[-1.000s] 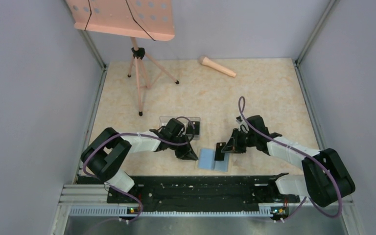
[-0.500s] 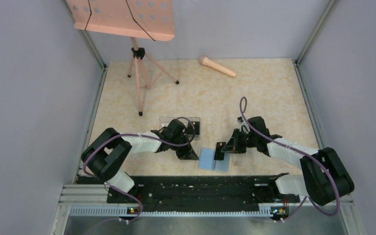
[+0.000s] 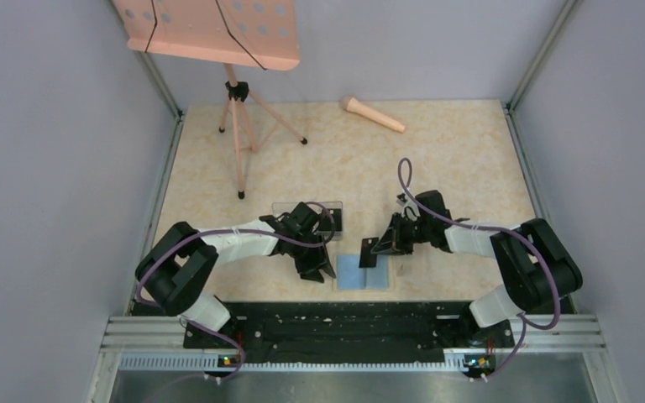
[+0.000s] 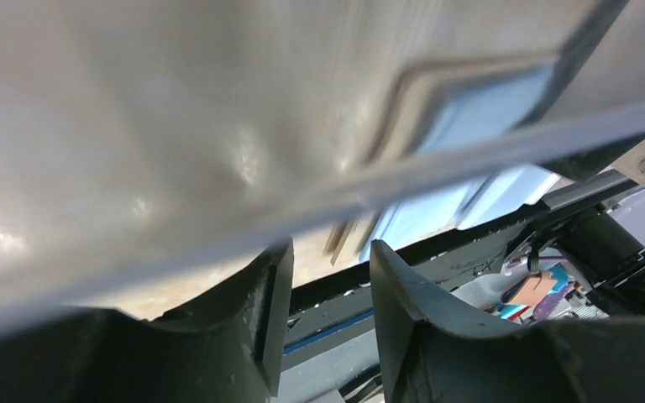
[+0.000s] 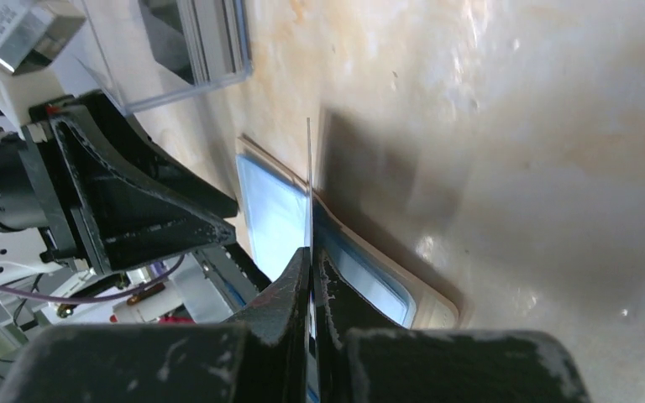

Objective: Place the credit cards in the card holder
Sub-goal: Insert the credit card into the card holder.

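Card holder (image 3: 350, 275): lies open and flat on the bench (image 3: 453, 159), light blue inside facing up, near the front edge, between the two pincers.
Long axis: runs left to right, roughly along the bench's front edge; a tan rim frames the blue.
Credit card (image 3: 369, 253): dark, held slanted, broad face up, over the holder's middle; from the right wrist it shows as a thin line.
Right pincer (image 5: 311, 256): clenched on the card.
Left pincer (image 4: 326, 252): released, fingers apart, nothing between, just beside the holder's left side.
Clear box (image 3: 290, 208): behind the left pincer, dark cards inside.
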Motion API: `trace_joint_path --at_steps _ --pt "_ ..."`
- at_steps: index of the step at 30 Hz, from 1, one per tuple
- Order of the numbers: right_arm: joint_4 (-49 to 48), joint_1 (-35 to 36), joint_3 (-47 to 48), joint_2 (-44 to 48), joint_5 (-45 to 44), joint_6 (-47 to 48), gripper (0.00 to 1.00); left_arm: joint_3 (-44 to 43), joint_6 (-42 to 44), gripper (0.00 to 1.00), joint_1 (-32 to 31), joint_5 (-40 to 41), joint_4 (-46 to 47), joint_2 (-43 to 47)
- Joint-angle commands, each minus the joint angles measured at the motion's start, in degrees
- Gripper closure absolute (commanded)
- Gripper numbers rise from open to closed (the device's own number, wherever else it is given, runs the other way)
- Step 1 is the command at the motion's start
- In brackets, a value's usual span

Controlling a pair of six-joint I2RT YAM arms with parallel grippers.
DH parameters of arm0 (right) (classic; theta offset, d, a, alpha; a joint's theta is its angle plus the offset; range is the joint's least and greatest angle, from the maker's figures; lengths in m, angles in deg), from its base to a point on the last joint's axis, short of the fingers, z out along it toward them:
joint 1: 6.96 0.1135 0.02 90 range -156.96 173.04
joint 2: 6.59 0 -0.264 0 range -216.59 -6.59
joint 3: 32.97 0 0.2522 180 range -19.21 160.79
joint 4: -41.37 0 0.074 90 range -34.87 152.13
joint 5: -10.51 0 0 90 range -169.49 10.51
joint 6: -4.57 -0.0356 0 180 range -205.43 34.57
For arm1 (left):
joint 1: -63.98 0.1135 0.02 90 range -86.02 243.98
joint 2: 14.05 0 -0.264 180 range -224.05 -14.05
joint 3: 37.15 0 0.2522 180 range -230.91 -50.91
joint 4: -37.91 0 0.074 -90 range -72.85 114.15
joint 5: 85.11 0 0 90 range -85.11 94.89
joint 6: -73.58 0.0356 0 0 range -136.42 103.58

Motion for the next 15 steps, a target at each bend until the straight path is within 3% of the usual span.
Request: trace_joint_path --at_steps 1,8,15 --pt "-0.79 -0.53 4.24 -1.14 0.22 3.10 1.00 1.40 1.81 0.57 -0.24 -0.07 -0.08 1.59" --pt "-1.45 -0.49 1.95 0.70 0.34 2.73 1.00 3.50 -1.29 0.78 -0.32 -3.37 5.79 -0.34" --pt "-3.53 -0.47 -1.34 1.88 1.69 0.32 1.00 3.29 -1.47 0.89 -0.49 -3.96 6.55 -1.87"
